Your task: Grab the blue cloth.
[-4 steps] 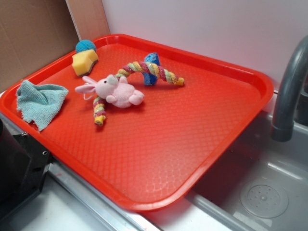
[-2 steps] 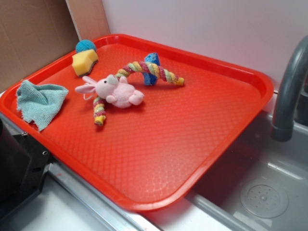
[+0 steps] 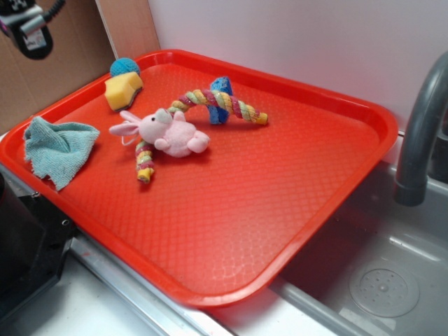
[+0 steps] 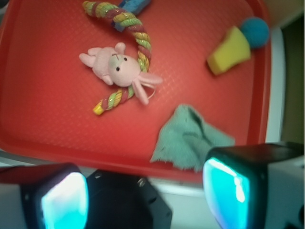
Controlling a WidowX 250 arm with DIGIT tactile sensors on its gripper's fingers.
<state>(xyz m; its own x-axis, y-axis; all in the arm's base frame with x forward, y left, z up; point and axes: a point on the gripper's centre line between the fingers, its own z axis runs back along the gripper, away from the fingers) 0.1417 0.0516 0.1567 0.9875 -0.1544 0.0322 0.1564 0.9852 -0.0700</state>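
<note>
- Now gripper (image 4: pixel 145 193) fingers spread wide, holding nothing, high above tray (image 4: pixel 47 129).
- blue cloth (image 3: pixel 59 148) lies crumpled at tray's left edge, near pink bunny (image 3: pixel 168 133).

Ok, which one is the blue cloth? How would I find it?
Look at the big red tray. At the left edge, away from the toys, lies the blue cloth, a crumpled pale teal rag. It is flat and floppy, unlike the round blue ball in the far corner.
</note>
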